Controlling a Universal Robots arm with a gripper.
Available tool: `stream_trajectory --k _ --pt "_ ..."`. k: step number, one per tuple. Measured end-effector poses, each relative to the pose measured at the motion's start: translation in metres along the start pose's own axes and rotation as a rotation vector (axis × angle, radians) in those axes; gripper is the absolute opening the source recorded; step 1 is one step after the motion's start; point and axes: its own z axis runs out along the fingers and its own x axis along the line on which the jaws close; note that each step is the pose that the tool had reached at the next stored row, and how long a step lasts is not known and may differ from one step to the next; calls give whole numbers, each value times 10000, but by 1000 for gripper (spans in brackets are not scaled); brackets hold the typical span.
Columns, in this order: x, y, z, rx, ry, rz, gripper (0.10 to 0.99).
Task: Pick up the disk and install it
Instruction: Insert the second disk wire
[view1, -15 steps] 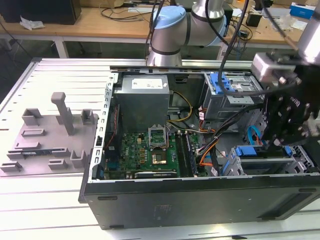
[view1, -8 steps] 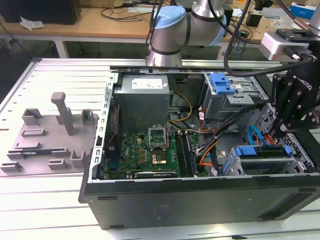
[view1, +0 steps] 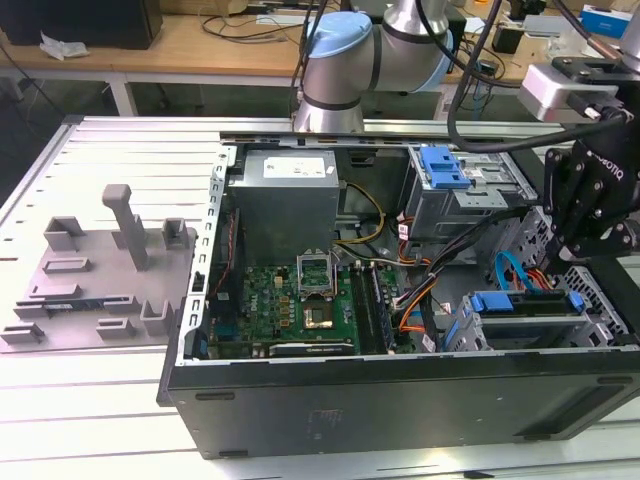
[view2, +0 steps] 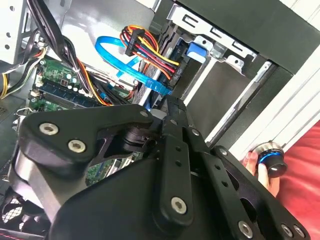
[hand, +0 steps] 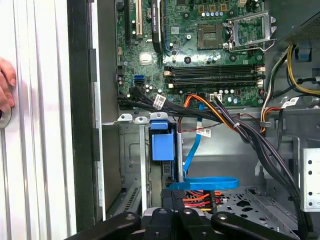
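I found the hand (view1: 570, 262) lowered at the open computer case (view1: 400, 400), at the case's drive-cage end. In both wrist views its two fingers (hand: 173, 196) stood together, and I could make out nothing clamped between them. The disk (hand: 162, 142) was not in the hand's grip. It sat on edge in the drive cage (view1: 600, 300) just ahead of the fingertips, apart from them, with the blue carrier bracket (view1: 525, 303) facing out of the slot. In the second wrist view the same blue bracket (view2: 196, 51) showed just beyond the hand (view2: 167, 105), inside the metal bay. A blue flat cable (hand: 202, 182) looped between the hand and the disk. Beside it lay a bundle of red, yellow and black wires (view2: 150, 52), close to the fingertips. Farther from the hand, past the cage, I noted the green motherboard (view1: 300, 300), and beyond that the grey power supply (view1: 288, 205). The case lay on its side on the white slatted counter (view1: 90, 420), and a grey fixture plate (view1: 100, 270) lay well apart from the hand on the far side of the case. Outside the case wall nearest the hand, a person's fingertips (view2: 260, 172) rested at a round black knob (view2: 271, 159).
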Motion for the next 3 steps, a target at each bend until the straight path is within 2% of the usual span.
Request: stream_trajectory --k 3 --pt "0 1 0 0 1 0 106"
